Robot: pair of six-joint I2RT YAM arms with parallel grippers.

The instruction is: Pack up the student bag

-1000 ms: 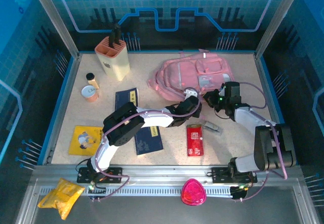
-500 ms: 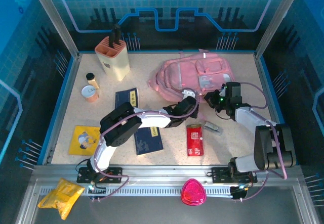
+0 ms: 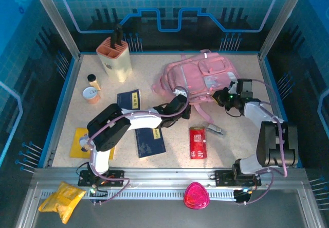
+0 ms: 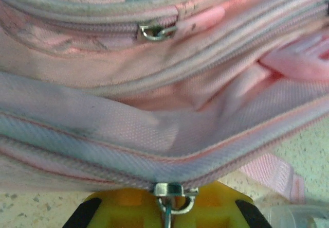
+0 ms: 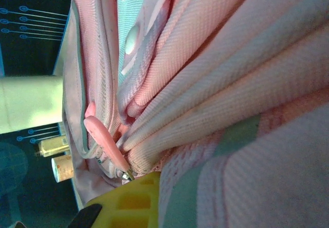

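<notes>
1. The left fingers (image 4: pixel 128 207) have just closed and are now pinched shut on a zip pull (image 4: pixel 172 191) at the bag's (image 3: pixel 198 73) near edge.
2. The right fingers (image 5: pixel 128 202) stay shut, apparently on bag fabric. I cannot confirm this, as the view is too close.
3. The bag lies at the back of the bench (image 3: pixel 226 151), just right of centre, and has shifted slightly, drawn between both arms.
4. My judgement: unzipping is starting and nothing is packed yet.

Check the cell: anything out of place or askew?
Two items sit off the table on the near rail: a yellow packet at left and a pink rounded object mid-rail. The student bag lies rumpled; nothing spilled.
</notes>
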